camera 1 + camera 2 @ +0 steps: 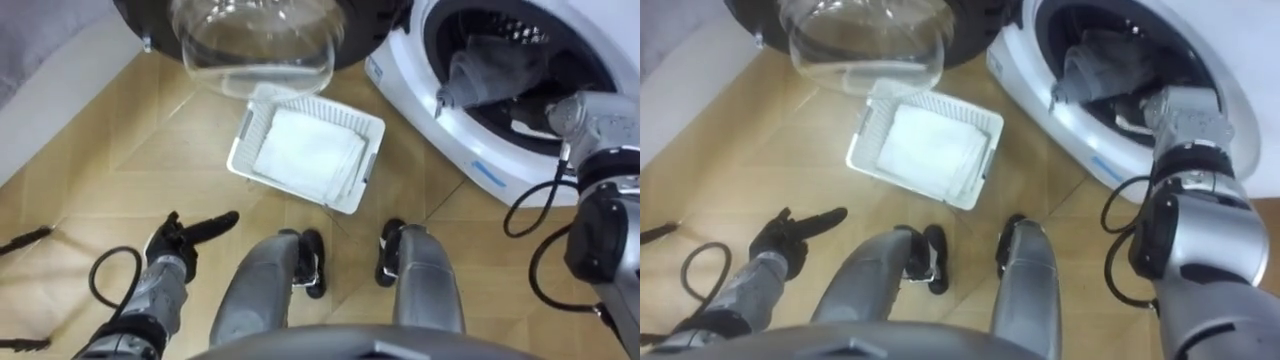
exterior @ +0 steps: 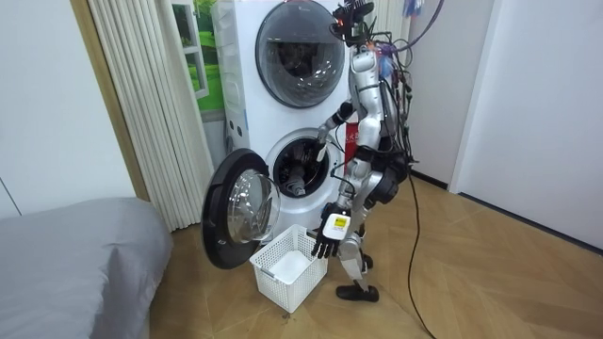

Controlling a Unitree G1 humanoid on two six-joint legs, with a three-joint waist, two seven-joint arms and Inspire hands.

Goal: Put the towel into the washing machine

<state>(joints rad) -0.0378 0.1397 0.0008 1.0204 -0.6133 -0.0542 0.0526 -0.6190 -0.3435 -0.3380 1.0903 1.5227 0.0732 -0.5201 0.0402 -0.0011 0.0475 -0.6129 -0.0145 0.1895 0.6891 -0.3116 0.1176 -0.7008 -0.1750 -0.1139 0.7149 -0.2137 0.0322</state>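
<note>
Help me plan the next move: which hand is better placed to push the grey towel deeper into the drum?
Right, probably. The right hand reaches into the washing machine's open drum, beside the grey towel. The left hand hangs open, low over the floor, left of the basket, away from the machine.

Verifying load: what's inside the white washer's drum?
A crumpled grey towel lies in the perforated metal drum, near its mouth; the right hand reaches in beside it. The arm covers the drum's lower part; its back is dark.
</note>
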